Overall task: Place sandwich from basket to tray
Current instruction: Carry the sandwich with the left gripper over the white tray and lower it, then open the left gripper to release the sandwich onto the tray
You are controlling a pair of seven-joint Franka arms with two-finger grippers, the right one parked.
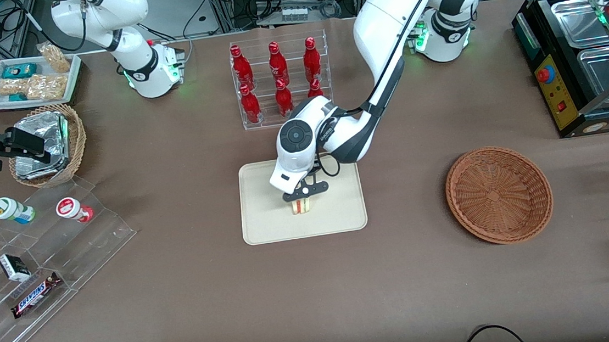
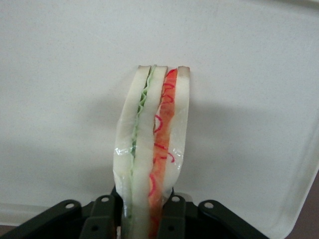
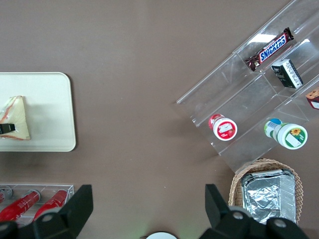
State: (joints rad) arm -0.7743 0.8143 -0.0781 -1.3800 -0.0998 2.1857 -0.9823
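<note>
My left gripper (image 1: pixel 303 195) is over the middle of the cream-beige tray (image 1: pixel 265 221) and is shut on the sandwich (image 1: pixel 301 206), a white-bread wedge with orange-red and pale green filling. In the left wrist view the black fingers (image 2: pixel 175 219) press both sides of the sandwich (image 2: pixel 152 144), which points down at the tray's surface (image 2: pixel 60 74). The wedge is at or just above the tray; I cannot tell whether it touches. The sandwich (image 3: pixel 15 119) also shows on the tray (image 3: pixel 50 109) in the right wrist view. The reddish-brown wicker basket (image 1: pixel 498 194) lies empty toward the working arm's end.
A clear rack of red bottles (image 1: pixel 278 82) stands just farther from the front camera than the tray. A stepped acrylic stand with snacks (image 1: pixel 31 255), a smaller basket of foil packets (image 1: pixel 46 144) and a white snack tray (image 1: pixel 32 79) lie toward the parked arm's end. A black food warmer (image 1: pixel 575 53) stands near the basket.
</note>
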